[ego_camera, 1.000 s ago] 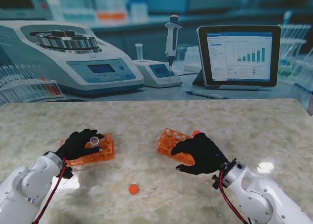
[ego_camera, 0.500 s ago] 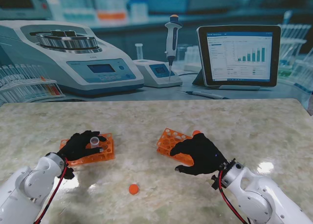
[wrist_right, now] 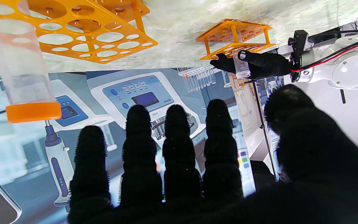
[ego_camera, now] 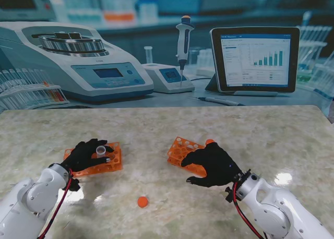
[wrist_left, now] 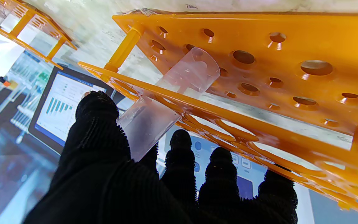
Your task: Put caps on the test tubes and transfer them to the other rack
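Two orange racks lie on the marble table. My left hand (ego_camera: pixel 86 154) rests over the left rack (ego_camera: pixel 114 158), thumb and fingers closed round a clear uncapped test tube (ego_camera: pixel 100 151) that stands in a hole. In the left wrist view the tube (wrist_left: pixel 172 102) passes through the rack (wrist_left: pixel 291 40) beside my thumb (wrist_left: pixel 95 124). My right hand (ego_camera: pixel 214 163) hovers over the near end of the right rack (ego_camera: pixel 180 150), fingers spread and holding nothing. An orange-capped tube (wrist_right: pixel 23 68) stands in that rack (wrist_right: pixel 104 40). A loose orange cap (ego_camera: pixel 142 201) lies on the table nearer to me.
Behind the table's far edge are a centrifuge (ego_camera: pixel 78 61), a pipette on its stand (ego_camera: pixel 183 40), a tablet (ego_camera: pixel 254 59), a pen (ego_camera: pixel 216 100) and a rack of tubes (ego_camera: pixel 26 90) at the far left.
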### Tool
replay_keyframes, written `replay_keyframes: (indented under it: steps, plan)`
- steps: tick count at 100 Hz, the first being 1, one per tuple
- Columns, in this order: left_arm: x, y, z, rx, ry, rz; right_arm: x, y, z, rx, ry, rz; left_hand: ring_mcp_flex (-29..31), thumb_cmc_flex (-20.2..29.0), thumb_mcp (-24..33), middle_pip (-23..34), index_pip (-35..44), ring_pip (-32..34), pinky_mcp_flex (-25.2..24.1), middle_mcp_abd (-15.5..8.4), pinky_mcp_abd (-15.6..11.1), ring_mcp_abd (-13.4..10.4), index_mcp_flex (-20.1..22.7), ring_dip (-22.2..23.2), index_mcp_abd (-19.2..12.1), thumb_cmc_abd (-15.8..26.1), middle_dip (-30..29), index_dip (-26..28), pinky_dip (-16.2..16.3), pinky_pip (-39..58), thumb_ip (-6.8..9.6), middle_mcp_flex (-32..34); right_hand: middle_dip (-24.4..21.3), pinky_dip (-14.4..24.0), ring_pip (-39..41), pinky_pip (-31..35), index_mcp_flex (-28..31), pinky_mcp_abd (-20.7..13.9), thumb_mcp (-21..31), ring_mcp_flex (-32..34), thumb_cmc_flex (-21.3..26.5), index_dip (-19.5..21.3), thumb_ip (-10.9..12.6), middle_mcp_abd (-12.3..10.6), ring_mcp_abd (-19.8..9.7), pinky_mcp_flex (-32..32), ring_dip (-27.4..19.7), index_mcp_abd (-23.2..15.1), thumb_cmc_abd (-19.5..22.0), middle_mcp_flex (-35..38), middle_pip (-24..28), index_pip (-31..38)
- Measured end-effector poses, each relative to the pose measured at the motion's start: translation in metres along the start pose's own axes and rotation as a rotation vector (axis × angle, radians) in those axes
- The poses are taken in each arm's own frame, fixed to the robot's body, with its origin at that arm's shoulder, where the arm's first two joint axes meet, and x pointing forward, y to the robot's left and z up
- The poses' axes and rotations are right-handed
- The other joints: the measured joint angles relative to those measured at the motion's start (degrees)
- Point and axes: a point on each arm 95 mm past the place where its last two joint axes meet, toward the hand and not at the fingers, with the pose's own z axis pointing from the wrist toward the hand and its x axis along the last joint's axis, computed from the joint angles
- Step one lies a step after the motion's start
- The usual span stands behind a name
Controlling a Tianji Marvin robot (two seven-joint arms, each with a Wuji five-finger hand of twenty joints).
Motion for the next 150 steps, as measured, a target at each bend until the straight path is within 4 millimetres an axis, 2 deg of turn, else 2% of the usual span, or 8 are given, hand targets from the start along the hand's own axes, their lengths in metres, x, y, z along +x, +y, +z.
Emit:
replay_keyframes:
  steps: [39,43,58,129,150]
  plan:
    - [-0.002,0.000,-0.004,0.024,0.004,-0.013,0.000,0.000,0.000,0.002,0.000,0.002,0.8,0.0,-0.4,0.2,1.6,0.0,0.0,-0.4,0.0,0.0,0.7,0.0,-0.1,-0.1,0.0,0.0,0.0,0.0,-0.01,0.0,0.0,0.0,0.0,0.0,0.0,0.0,-0.7,0.0,0.0,0.0,0.0,0.0,0.0,0.0,0.0,0.0,0.0,0.0,0.0,0.0]
    - [-0.002,0.000,-0.004,0.025,0.006,-0.014,0.000,0.000,0.000,0.002,0.000,0.002,0.9,0.0,-0.5,0.2,1.7,0.0,0.0,-0.4,0.0,0.0,0.7,0.0,-0.2,-0.1,0.0,0.0,0.0,0.0,-0.01,0.0,0.0,0.0,0.0,0.0,0.0,0.0,-0.6,0.0,0.0,0.0,0.0,0.0,0.0,0.0,0.0,0.0,1.2,0.0,0.0,0.0]
    - [-0.001,-0.002,-0.005,0.033,0.013,-0.018,0.000,0.000,0.001,0.002,0.001,0.003,0.9,0.0,-0.6,0.3,1.7,0.0,0.0,-0.4,0.0,0.0,0.7,0.0,-0.2,-0.1,0.0,0.0,0.0,0.0,-0.01,0.6,0.0,0.0,0.0,0.0,0.0,0.0,-0.6,0.0,0.0,0.0,0.0,0.0,0.0,0.0,0.0,0.0,1.3,0.0,0.0,0.0]
    - [0.019,-0.016,-0.007,0.089,0.074,-0.014,0.000,0.000,0.000,0.003,0.000,0.003,1.0,0.1,-0.7,0.3,1.7,0.1,0.0,-0.4,0.0,0.0,0.7,0.0,-0.2,-0.1,0.0,0.0,0.0,-0.1,-0.01,1.6,0.0,0.0,0.0,0.0,0.0,0.0,-0.6,0.0,0.0,0.0,0.0,0.0,0.0,0.0,0.0,0.0,1.3,0.0,0.0,0.0]
    - [0.026,-0.022,-0.009,0.118,0.112,0.003,0.000,0.000,0.000,0.002,0.000,0.003,3.4,2.0,-0.7,0.3,2.9,0.3,0.9,0.3,0.0,0.0,1.3,0.0,-0.3,-0.7,0.0,0.1,0.0,-0.1,-0.01,2.8,0.0,0.0,0.0,0.0,0.0,0.0,-0.7,0.0,0.0,0.0,0.0,0.0,0.0,0.0,0.0,0.0,1.3,0.0,0.0,0.0]
